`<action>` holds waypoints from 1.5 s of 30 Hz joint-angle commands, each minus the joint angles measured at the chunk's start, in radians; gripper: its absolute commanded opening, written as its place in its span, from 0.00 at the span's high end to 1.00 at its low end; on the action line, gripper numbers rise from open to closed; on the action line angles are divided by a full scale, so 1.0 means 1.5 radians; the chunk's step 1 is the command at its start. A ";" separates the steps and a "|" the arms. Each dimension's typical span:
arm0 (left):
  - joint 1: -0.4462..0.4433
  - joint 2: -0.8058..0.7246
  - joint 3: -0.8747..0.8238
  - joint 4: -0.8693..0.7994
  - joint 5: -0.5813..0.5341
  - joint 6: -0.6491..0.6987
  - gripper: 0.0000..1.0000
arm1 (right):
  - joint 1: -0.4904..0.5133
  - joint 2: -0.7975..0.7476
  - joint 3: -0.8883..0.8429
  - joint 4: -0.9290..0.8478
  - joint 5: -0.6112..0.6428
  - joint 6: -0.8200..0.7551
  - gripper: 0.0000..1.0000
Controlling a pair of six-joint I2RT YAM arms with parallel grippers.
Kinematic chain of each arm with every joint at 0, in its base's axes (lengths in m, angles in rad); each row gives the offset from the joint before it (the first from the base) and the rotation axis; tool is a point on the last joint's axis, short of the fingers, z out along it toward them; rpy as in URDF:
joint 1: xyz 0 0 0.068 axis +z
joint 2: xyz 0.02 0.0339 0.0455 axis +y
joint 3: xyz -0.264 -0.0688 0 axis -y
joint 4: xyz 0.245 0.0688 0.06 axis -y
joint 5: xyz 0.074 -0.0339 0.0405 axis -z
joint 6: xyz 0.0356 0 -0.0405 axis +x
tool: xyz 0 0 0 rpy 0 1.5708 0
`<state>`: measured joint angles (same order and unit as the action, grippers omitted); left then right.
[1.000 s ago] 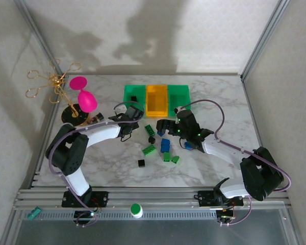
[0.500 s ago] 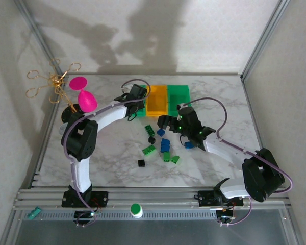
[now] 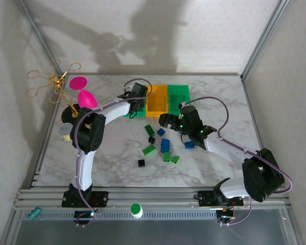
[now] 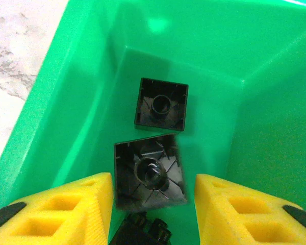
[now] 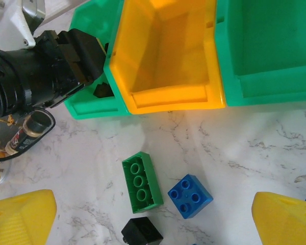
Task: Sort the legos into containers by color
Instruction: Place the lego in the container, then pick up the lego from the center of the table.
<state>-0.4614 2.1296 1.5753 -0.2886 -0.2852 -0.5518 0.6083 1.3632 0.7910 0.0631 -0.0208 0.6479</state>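
At the far edge of the table, my left gripper hangs inside the left green bin. Its fingers are parted just wider than a blurred black brick, which looks released above another black brick. I'd open a touch more, then lift straight up, clear of the walls. Rightward, past the orange bin, my right gripper gapes empty over a green brick and a blue brick mid-table, so I'd centre on one before closing.
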 commanded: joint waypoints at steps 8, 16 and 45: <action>0.005 -0.039 0.014 -0.012 0.004 0.011 0.50 | -0.007 -0.007 0.022 -0.004 0.001 -0.004 0.01; 0.003 -0.175 -0.081 0.011 0.054 0.009 0.48 | -0.008 -0.031 0.007 -0.028 -0.010 -0.007 0.01; -0.271 -0.354 -0.393 0.022 0.104 -0.059 0.39 | -0.009 -0.205 -0.165 -0.163 -0.042 0.025 0.01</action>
<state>-0.8474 1.5417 0.9588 -0.2089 -0.0807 -0.6174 0.5999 1.0843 0.5560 -0.1249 -0.0998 0.6613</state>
